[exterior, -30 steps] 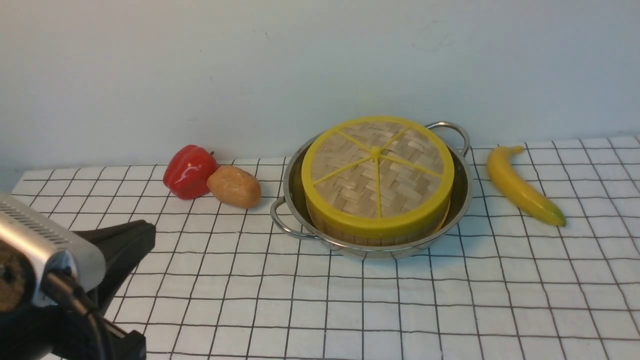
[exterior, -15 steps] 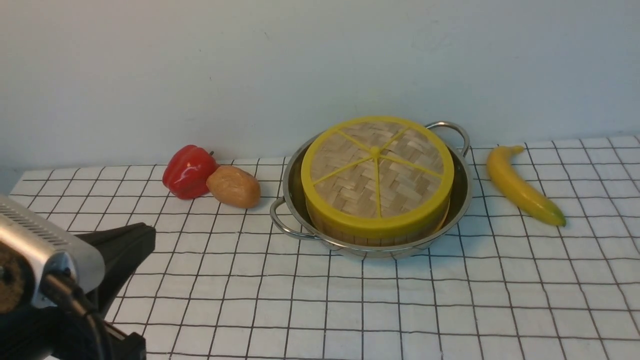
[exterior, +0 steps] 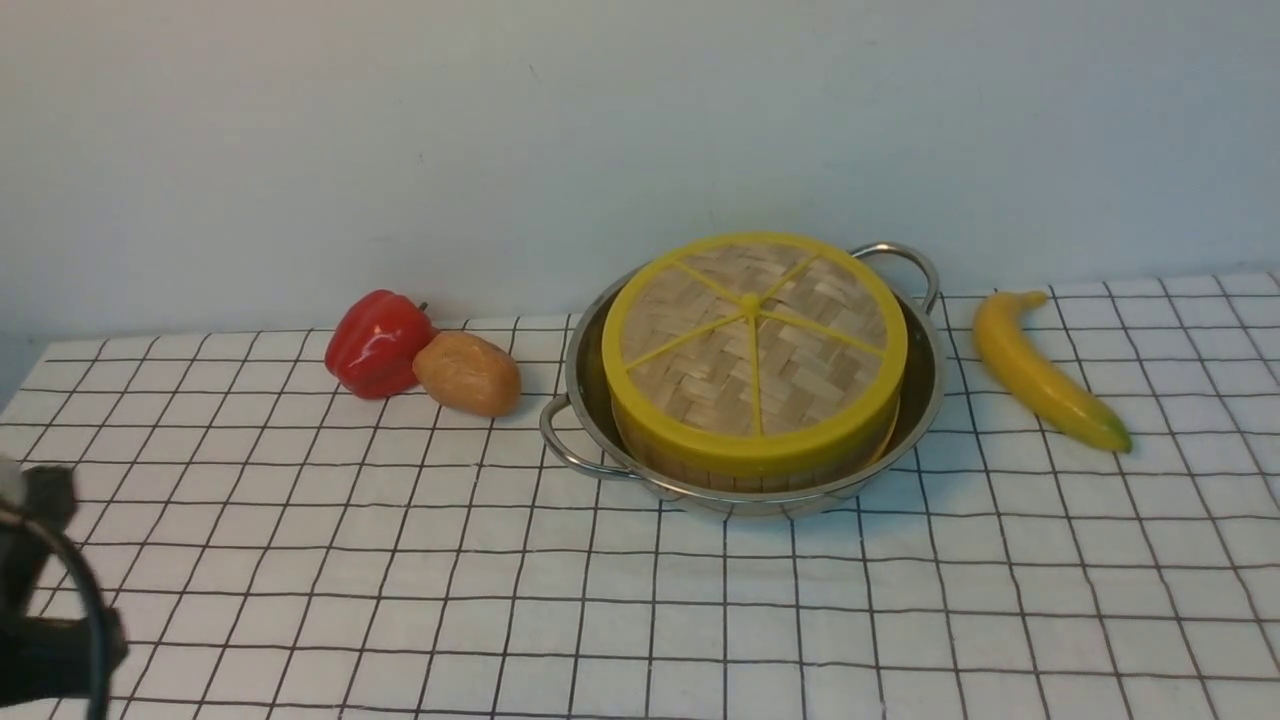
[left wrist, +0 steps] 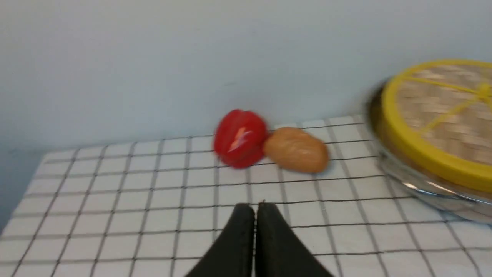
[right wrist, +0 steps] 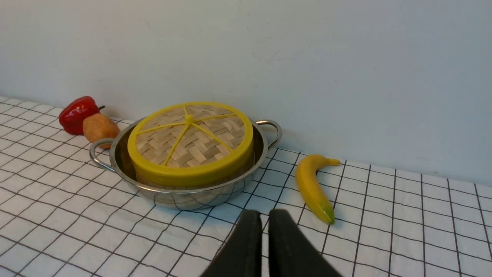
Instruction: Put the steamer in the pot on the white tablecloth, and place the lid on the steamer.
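The pot [exterior: 588, 385] stands on the white tablecloth [exterior: 700, 620] near the back wall. The steamer [exterior: 720, 478] sits inside it, only a strip of its wooden wall showing. The lid [exterior: 755, 340] lies flat on top of the steamer. My left gripper [left wrist: 255, 207] hovers over the cloth well left of the pot, fingers together, holding nothing. My right gripper [right wrist: 265, 215] hangs in front of the pot [right wrist: 184, 198] and lid [right wrist: 190, 140], with only a thin slit between its fingers and nothing in them. In the front view only a dark part of the left arm [exterior: 40, 600] shows.
A red pepper [exterior: 378, 343] and a brown potato [exterior: 468, 373] lie together left of the pot. A banana [exterior: 1045, 372] lies to its right. The pale wall runs close behind everything. The cloth's left edge is near the left arm.
The left arm has drawn back towards the lower left; its silver wrist body and black gripper have mostly left the front view. Pot, steamer and lid have not moved.
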